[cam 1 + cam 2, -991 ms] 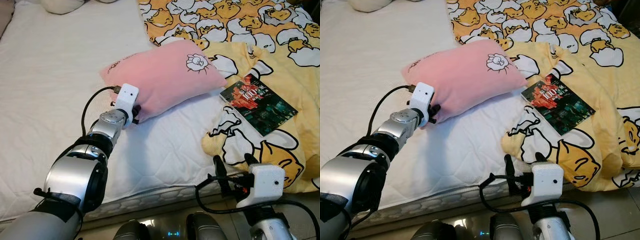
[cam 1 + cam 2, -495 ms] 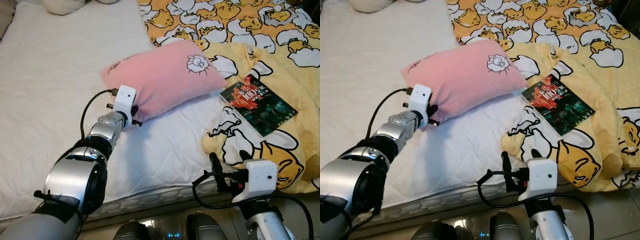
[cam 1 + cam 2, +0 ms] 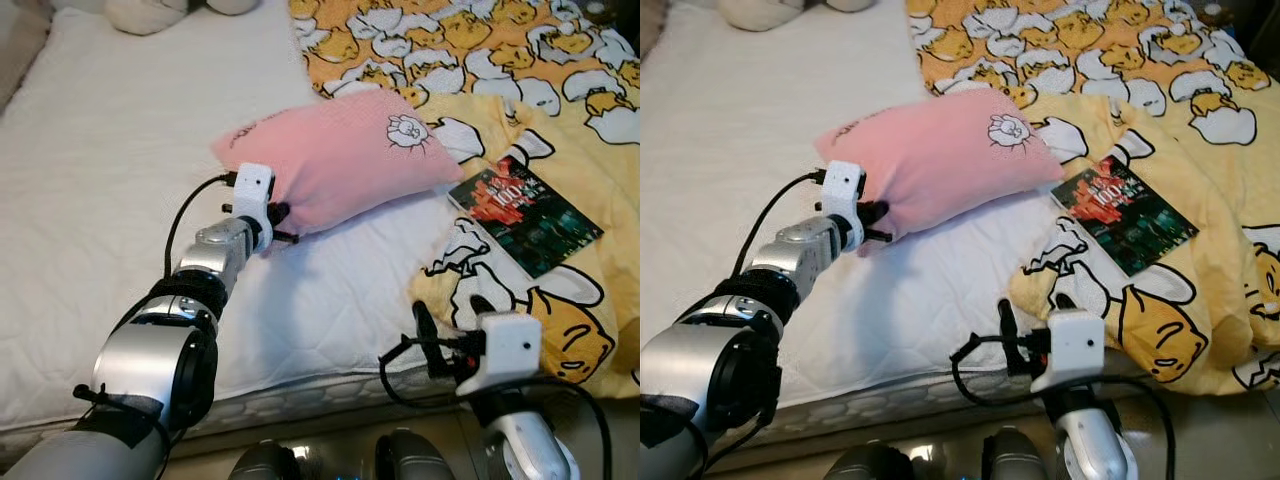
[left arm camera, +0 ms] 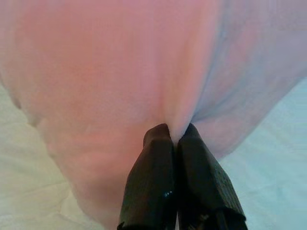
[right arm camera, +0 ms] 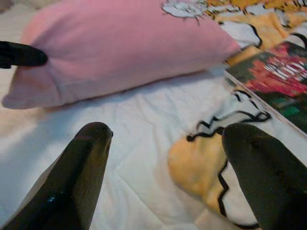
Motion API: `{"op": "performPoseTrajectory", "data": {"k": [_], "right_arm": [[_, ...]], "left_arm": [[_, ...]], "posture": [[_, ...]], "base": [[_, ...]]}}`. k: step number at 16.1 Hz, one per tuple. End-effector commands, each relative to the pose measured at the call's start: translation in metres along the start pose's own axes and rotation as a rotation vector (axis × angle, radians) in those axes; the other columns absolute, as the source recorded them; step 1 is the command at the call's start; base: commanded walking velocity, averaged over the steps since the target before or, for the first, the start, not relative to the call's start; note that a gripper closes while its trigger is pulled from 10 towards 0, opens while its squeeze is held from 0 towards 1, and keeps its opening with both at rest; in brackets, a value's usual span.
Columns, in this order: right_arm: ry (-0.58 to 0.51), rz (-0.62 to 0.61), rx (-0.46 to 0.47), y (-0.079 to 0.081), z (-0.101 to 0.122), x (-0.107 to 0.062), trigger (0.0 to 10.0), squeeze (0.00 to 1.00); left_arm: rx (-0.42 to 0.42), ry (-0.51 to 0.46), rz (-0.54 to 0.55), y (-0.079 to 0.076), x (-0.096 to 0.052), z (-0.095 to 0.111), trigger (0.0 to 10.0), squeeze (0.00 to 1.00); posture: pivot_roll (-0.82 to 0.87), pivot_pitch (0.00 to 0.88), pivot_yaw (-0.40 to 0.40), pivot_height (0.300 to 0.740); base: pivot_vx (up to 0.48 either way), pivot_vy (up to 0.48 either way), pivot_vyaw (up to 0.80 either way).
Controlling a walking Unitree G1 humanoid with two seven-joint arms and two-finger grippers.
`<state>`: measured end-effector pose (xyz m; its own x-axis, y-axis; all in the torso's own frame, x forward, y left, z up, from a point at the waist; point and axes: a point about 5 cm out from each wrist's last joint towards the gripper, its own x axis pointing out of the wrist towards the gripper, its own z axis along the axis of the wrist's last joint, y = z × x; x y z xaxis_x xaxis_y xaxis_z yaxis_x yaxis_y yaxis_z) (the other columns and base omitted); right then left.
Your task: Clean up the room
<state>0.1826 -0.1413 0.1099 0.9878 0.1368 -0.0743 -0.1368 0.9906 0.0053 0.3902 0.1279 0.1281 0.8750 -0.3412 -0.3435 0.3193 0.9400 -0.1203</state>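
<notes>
Location: a bedroom in a home. Indicators: a white quilted mattress, a soft pink plush pillow, a yellow cartoon-print blanket and a dark-covered paperback book.

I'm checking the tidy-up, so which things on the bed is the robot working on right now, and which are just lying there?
In hand:
pink pillow, its near corner pinched by the left gripper
right gripper, open, low over the bed's near edge

Just lying there:
book on the yellow duvet
white mattress cover
</notes>
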Motion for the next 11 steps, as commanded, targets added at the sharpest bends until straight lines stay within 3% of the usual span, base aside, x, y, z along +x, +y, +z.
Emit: {"op": "performPoseTrajectory", "data": {"k": [1,4,8,11], "right_arm": [[0.007,0.005,0.013,0.000,-0.004,0.001,10.0,0.00],[-0.005,0.025,0.014,0.001,-0.005,0.009,10.0,0.00],[-0.016,0.042,0.013,0.002,-0.006,0.017,10.0,0.00],[-0.019,0.051,0.012,0.001,-0.008,0.022,10.0,0.00]], "left_arm": [[-0.047,0.010,-0.036,-0.003,-0.001,-0.002,0.0,0.00],[-0.083,-0.026,-0.139,-0.024,-0.018,0.009,0.0,0.00],[-0.099,-0.022,-0.165,-0.036,-0.042,0.013,0.0,0.00],[-0.165,0.008,-0.243,-0.066,-0.066,0.020,0.0,0.00]], "posture": [[-0.16,0.056,0.094,0.710],[-0.12,0.039,0.086,0.710],[-0.10,0.027,0.083,0.710],[-0.08,0.017,0.072,0.710]], "base": [[0.000,0.000,0.00],[0.000,0.000,0.00],[0.000,0.000,0.00],[0.000,0.000,0.00]]}}
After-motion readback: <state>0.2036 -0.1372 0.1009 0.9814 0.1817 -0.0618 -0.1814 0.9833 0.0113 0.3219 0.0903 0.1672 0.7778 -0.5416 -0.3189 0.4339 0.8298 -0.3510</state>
